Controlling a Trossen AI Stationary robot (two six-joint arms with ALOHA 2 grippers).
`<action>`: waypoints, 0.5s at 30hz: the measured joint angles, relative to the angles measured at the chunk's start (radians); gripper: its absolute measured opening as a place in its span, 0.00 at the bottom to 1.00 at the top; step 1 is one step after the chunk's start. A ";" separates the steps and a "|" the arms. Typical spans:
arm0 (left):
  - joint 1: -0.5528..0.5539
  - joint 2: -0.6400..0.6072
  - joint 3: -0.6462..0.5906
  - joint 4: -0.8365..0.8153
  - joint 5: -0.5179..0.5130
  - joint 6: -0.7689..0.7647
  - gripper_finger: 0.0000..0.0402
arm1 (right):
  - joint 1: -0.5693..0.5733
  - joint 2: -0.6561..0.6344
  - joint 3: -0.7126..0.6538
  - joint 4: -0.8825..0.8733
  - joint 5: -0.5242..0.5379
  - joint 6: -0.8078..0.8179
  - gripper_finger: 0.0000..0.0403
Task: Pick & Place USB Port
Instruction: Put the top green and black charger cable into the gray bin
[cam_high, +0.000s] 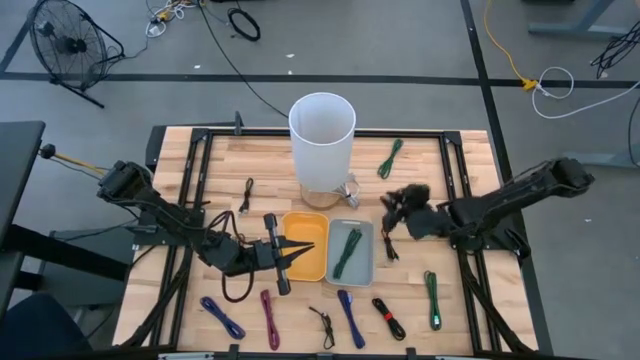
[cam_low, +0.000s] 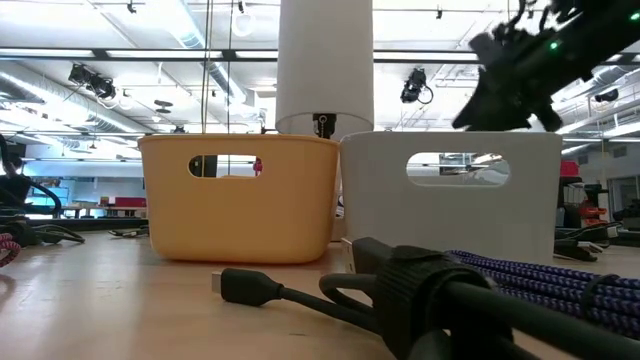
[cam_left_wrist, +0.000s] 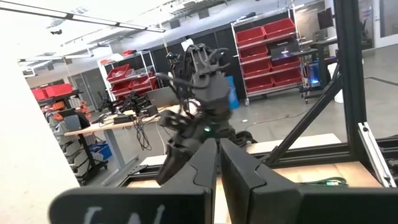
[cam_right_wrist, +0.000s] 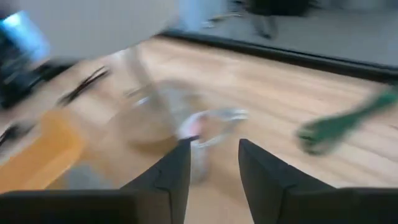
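Right gripper, right of centre above the table, stands part-open and empty; left gripper, closed and empty, hovers over the yellow bin.

Two arms over the bins, cables all round.

We see the left gripper w/ fingers together above the orange bin, right gripper just right of the grey bin, which holds a green cable. White cylinder stands behind both bins.
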 joint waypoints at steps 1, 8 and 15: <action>0.000 0.000 0.000 0.000 0.000 0.000 0.06 | -0.043 -0.020 0.000 -0.030 -0.008 0.022 0.32; 0.000 0.000 0.000 -0.001 0.000 0.000 0.06 | -0.459 -0.024 0.000 0.058 -0.307 -0.102 0.34; -0.001 0.000 0.000 -0.003 -0.008 0.005 0.06 | -0.790 0.039 0.000 0.119 -0.606 -0.207 0.39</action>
